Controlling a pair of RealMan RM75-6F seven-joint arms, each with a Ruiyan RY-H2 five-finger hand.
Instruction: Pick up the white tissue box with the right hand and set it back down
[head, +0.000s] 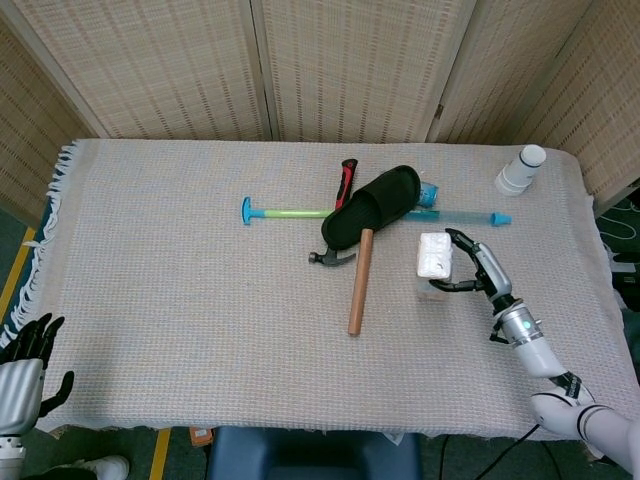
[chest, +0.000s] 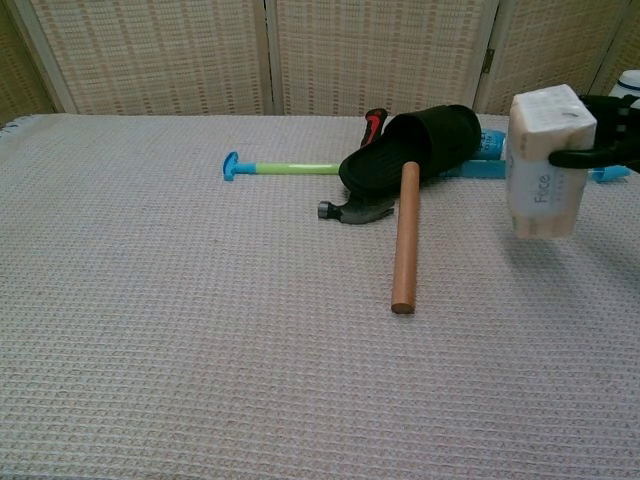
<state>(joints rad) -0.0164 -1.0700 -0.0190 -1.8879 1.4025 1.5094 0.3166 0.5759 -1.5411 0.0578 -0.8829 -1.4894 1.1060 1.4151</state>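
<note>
Right hand (head: 478, 268) at lower right of the head view, fingers wrapped around the white tissue box (head: 435, 255); box held clear of the table, a shadow on the cloth below it. In the chest view the box (chest: 545, 162) stands on end at the right edge of the frame, printed side facing the camera, dark fingertips (chest: 570, 157) curling round its right side. Left hand (head: 27, 362) at the bottom left corner of the head view, off the table edge, dark fingers apart and holding nothing. Table cloth (head: 180, 270) pale, woven, fringed along its left edge. Near frame centre: wooden rod pointing toward the bottom of the frame, and a hammer, its metal head just beside a black slipper (head: 372, 205). Behind the slipper, the hammer's red-and-black handle (head: 345, 182) and a long green and blue stick (head: 290, 212) lying left to right. White cup stack (head: 521, 169) at upper right of the table, well apart from the box.
</note>
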